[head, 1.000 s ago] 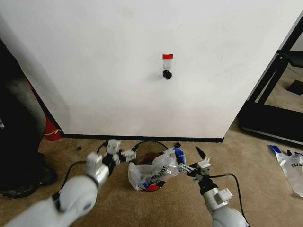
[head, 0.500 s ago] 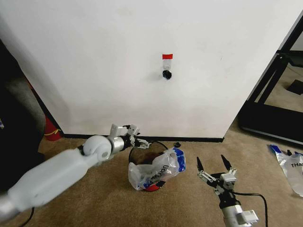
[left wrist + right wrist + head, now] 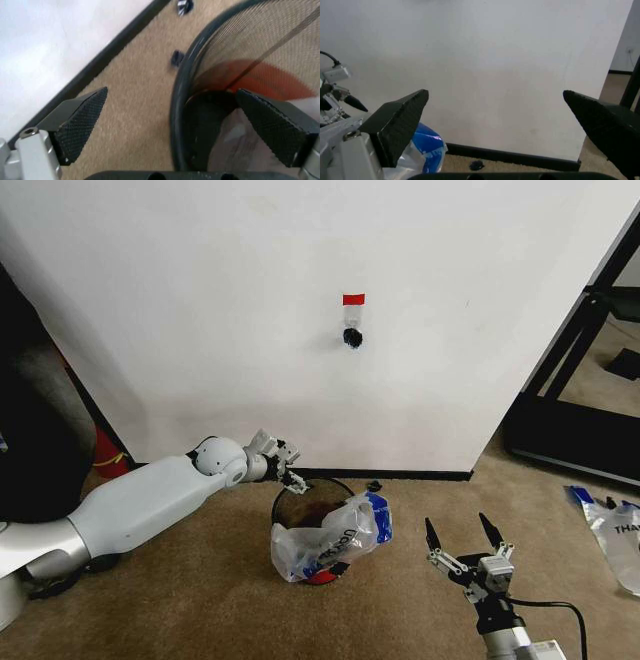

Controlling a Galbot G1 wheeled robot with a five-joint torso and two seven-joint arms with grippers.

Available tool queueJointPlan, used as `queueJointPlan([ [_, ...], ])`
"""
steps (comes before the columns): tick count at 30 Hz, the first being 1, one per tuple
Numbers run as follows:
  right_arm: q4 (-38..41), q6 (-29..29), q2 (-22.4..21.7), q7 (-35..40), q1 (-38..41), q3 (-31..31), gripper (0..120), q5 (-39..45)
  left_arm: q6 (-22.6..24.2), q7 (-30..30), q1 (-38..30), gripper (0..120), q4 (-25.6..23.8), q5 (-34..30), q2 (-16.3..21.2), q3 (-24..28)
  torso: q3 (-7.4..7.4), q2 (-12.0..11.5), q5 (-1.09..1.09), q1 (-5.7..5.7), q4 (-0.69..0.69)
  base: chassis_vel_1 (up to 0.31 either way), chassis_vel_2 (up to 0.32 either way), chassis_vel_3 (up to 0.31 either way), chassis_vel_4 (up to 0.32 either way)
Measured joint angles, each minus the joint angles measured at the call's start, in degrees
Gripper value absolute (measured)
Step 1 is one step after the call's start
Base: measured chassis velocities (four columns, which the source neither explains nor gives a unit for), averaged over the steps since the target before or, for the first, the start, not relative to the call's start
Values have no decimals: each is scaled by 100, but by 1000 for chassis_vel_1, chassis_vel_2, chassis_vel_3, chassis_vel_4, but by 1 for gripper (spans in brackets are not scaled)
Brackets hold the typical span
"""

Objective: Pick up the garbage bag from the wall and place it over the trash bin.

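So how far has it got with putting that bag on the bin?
The garbage bag is off the wall's black hook and sits on the trash bin, bunched over one side rather than spread around the rim. The left tool hovers open at the bin's far rim; the right tool is open, apart from the bag. Left: stretching the bag over the whole rim.
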Motion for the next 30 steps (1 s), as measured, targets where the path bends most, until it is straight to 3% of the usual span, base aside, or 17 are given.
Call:
queueJointPlan([
  [4, 8, -29, 0, 28, 12, -40, 100, -23, 136, -78, 4, 98, 169, -30, -90, 16, 0, 0, 0, 0, 0, 0, 0, 0, 0],
  [9, -17, -40, 0, 73, 31, -58, 100, -52, 390, -80, 46, 84, 214, -210, -166, -9, 0, 0, 0, 0, 0, 0, 0, 0, 0],
  [20, -74, -10, 37, 112, -23, -82, 100, -160, 616, -66, 209, 41, 223, 45, -217, -37, 0, 0, 0, 0, -1, 0, 0, 0, 0],
  [23, -84, -10, 41, 130, -12, -88, 100, -160, 613, -105, 234, 34, 224, 46, -216, -61, 0, 0, 0, 0, -1, 0, 0, 0, 0],
  [30, -97, -28, 46, 194, 43, -135, 100, -161, 607, -501, 368, 5, 108, -104, -173, -190, 0, 0, -1, 0, 0, 0, 0, 0, 0],
])
